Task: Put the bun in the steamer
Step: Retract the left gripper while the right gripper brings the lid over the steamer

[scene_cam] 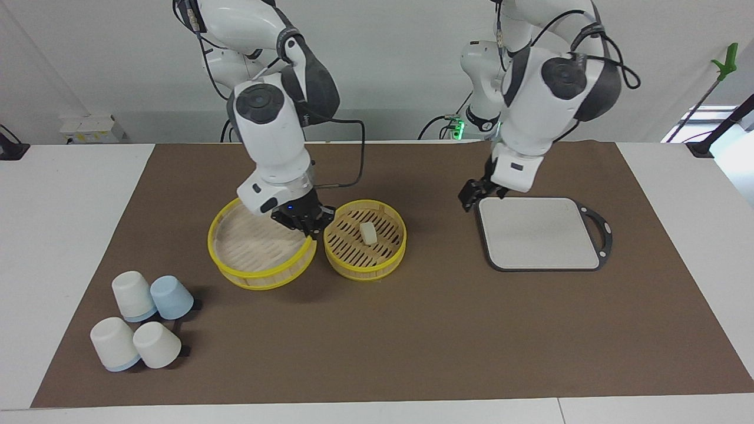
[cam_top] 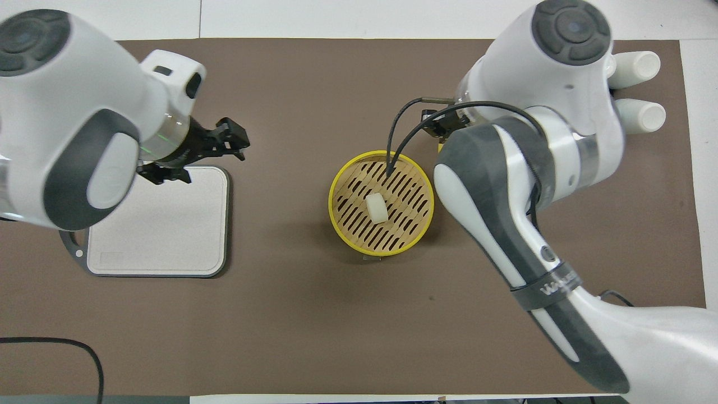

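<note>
bun lies on the slatted base of the steamer – a small cream-white block, tilted a little, near the middle of the basket and touched by neither arm. the steamer, round with a bright yellow rim, sits on the brown mat about midway between the two ends of the table.

the right gripper is clamped shut on the rim of the steamer lid, holding it tilted, its raised edge just beside the steamer toward the right arm's end of the table. in the overhead view the right arm covers the lid almost wholly.

the left gripper hangs with its fingers apart and holding nothing – over the corner of the grey cutting board, which lies flat toward the left arm's end, well apart from the steamer.

four upturned cups – three white, one pale blue – stand clustered at the right arm's end of the mat, farther from the robots than the lid. the mat rests on a white table.
</note>
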`<state>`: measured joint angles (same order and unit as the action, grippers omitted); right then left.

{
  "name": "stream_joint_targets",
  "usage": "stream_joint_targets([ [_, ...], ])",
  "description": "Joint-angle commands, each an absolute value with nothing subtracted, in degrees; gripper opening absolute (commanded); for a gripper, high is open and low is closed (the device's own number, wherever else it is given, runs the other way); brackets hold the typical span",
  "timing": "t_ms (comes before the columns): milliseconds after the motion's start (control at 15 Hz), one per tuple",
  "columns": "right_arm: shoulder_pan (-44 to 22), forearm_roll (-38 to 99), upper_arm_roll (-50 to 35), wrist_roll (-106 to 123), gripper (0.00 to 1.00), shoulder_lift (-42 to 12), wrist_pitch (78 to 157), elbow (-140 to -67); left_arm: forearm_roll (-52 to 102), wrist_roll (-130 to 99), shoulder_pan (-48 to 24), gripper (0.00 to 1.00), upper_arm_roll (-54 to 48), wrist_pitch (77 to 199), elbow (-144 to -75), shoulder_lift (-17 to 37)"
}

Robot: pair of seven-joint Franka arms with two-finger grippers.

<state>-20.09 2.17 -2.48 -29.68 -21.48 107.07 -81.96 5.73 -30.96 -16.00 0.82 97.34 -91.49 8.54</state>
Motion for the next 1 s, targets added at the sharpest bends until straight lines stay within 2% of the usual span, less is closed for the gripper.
stream_joint_targets([
  [0,-23.9,0.3,-2.4,-35.7,0.00,-23.1,109.4,-82.3,5.4,-19.6,-8.6,1.00,-0.1,95.5,-94.0,5.4],
  [333,-29.6,0.9,-2.5,-48.0,0.00,-28.0,111.2,-79.6,1.2,-3.3,-0.5,1.00,-0.1,94.5,-94.0,4.8],
  [667,-33.0,1.8,-2.7,-54.7,0.00,-31.3,111.5,-76.7,-0.6,-2.5,-0.4,1.00,-0.1,94.0,-93.5,4.8],
  [933,-34.6,1.8,-2.7,-56.9,0.00,-33.0,113.5,-75.6,-0.6,-2.4,-0.7,1.00,-0.1,91.5,-93.3,2.8],
])
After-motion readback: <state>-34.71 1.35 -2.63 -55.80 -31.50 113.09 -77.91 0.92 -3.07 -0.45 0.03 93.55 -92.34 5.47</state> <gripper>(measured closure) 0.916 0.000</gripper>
